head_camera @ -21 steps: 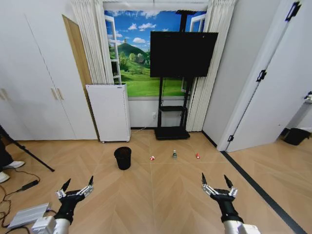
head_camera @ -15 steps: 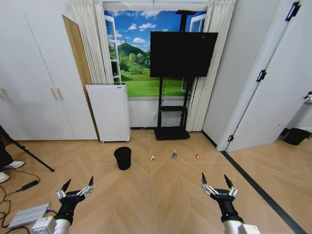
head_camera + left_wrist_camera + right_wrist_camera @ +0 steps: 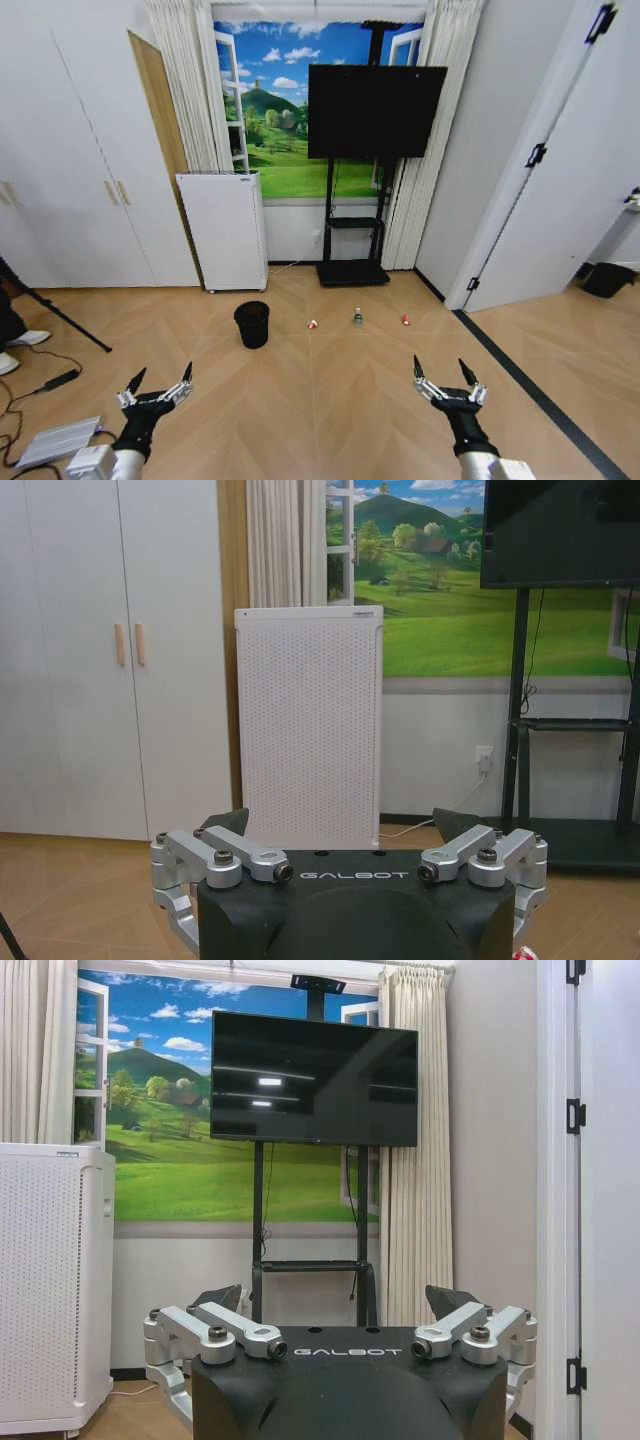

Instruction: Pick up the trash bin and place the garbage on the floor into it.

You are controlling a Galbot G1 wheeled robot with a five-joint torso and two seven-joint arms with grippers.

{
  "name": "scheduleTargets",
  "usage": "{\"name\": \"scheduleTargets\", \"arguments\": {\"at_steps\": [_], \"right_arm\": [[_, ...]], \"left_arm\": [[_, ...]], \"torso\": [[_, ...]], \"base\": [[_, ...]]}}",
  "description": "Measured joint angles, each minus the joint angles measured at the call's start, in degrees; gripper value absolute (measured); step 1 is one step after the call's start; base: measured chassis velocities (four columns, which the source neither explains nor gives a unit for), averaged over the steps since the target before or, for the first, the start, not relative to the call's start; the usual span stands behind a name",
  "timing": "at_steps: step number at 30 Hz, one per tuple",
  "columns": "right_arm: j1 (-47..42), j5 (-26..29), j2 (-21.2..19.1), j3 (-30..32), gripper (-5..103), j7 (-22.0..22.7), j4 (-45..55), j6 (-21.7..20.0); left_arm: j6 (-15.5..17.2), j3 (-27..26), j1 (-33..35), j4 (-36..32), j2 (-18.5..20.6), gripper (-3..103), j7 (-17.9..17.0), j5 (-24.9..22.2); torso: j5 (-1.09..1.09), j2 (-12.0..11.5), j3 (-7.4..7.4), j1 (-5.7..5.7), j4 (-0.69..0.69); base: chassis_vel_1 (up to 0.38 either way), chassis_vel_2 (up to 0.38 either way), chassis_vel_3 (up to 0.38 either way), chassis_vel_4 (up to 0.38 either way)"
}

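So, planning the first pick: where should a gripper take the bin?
Probably at the rim, from above. The bin stands upright on the floor, mouth open upward, nothing touching it, so one finger could go inside the wall and one outside. The open left gripper is on its side.

A large black flat-screen television (image 3: 376,110) is mounted on a black floor stand (image 3: 352,270) in front of a green landscape mural (image 3: 290,120). A white perforated rectangular appliance (image 3: 224,230) stands beside white cabinet doors (image 3: 80,180). The floor is light herringbone wood (image 3: 310,400).
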Motion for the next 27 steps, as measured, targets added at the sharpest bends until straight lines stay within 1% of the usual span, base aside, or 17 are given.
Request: {"name": "scheduleTargets", "arguments": {"at_steps": [6,8,14,17,22,23,26,27], "right_arm": [[0.1,0.7,-0.4,0.2,100,-1.3,0.7,0.0],[0.3,1.7,-0.4,0.2,100,-1.8,0.8,0.5],[0.7,1.6,-0.6,-0.4,100,-2.2,0.2,1.1],[0.9,2.0,-1.1,-0.2,100,-2.0,0.6,1.0],[0.6,2.1,-1.7,0.2,100,-1.1,0.6,1.6],[0.6,2.3,-1.8,0.2,100,-0.8,0.6,1.6],[0.5,2.4,-1.9,0.2,100,-0.6,0.7,1.6],[0.4,2.3,-1.9,0.1,100,-0.5,0.6,1.8]], "left_arm": [[0.1,0.1,0.4,-1.2,-0.2,100,0.0,-0.1],[0.4,-0.7,1.5,-2.8,-0.1,100,0.0,-0.5],[0.2,-2.7,2.9,-3.9,-0.4,100,0.0,-1.4],[0.2,-3.1,3.0,-4.7,-0.4,100,-0.1,-2.1],[0.2,-2.9,3.4,-5.2,-1.0,100,-0.1,-1.9],[0.2,-2.9,3.5,-5.3,-1.1,100,-0.1,-1.9],[0.2,-2.9,3.8,-5.5,-1.2,100,-0.1,-1.7],[0.2,-2.9,3.9,-5.4,-1.2,100,-0.1,-1.6]], "torso": [[-0.01,0.0,0.00,0.00,-0.01],[0.00,0.0,0.00,0.00,0.00],[0.00,0.0,-0.01,-0.01,0.00],[0.00,0.0,-0.01,-0.01,0.00],[0.01,0.0,-0.01,-0.01,0.00],[-0.02,0.0,0.00,0.00,-0.01],[0.03,0.0,0.00,-0.01,0.00],[-0.04,0.0,0.00,0.00,0.00]], "base": [[0.000,0.000,0.000,0.000],[-0.027,0.012,0.017,-0.014],[-0.073,0.066,0.072,-0.063],[-0.155,0.138,0.173,-0.170],[-0.203,0.214,0.208,-0.211],[-0.225,0.224,0.228,-0.222],[-0.243,0.234,0.262,-0.250],[-0.268,0.259,0.275,-0.278]]}}
